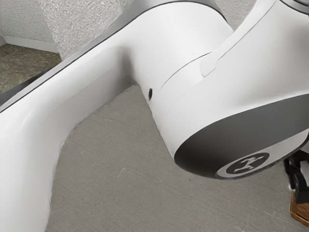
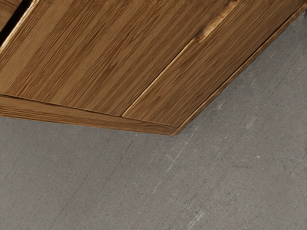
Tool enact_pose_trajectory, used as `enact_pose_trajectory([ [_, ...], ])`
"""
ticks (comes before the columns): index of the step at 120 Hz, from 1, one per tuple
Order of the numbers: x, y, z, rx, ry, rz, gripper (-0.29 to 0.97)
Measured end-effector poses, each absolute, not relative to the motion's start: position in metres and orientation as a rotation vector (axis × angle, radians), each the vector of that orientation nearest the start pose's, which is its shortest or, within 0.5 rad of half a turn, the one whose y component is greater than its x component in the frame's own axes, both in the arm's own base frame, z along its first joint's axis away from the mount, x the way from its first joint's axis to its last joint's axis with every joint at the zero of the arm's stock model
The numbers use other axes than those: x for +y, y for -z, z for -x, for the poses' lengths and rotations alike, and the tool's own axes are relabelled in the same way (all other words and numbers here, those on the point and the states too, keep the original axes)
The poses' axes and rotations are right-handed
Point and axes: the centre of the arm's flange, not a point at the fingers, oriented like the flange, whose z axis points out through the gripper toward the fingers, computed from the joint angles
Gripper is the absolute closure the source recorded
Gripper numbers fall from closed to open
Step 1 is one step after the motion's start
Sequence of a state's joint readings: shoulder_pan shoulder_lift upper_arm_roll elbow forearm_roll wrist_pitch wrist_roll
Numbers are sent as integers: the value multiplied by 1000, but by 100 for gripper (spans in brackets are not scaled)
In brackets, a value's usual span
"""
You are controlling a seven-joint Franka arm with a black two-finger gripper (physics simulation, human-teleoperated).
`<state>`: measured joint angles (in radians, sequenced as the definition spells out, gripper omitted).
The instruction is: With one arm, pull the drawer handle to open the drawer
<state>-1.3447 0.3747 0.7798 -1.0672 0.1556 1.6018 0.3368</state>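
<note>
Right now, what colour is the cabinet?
The cabinet is golden-brown with streaky wood grain; the wrist view shows it best.

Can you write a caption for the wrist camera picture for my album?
A wooden cabinet with a slim handle, seen close over a grey surface.

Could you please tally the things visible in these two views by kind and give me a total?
Robot arm: 1
Claw: 1
Wooden drawer cabinet: 1
Drawer handle: 1
Grey surface: 1
Total: 5
</note>
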Motion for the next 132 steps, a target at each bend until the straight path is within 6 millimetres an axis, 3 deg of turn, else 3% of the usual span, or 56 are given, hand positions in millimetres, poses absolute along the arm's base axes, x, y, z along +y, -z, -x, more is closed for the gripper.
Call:
enact_pose_trajectory([
  [17,-431,-707,-463,1296,433,2433,2],
  [30,-413,-700,-476,1308,343,2488,2],
  [42,-409,-701,-473,1337,284,2497,2],
  [60,-440,-724,-440,1474,349,2444,2],
  [72,-458,-726,-425,1562,368,2410,2],
  [108,-486,-700,-417,1690,305,2315,2],
  [115,-493,-702,-405,1722,305,2259,2],
  [125,-514,-713,-358,1826,310,2125,2],
  [132,-515,-726,-344,1877,336,2074,2],
])
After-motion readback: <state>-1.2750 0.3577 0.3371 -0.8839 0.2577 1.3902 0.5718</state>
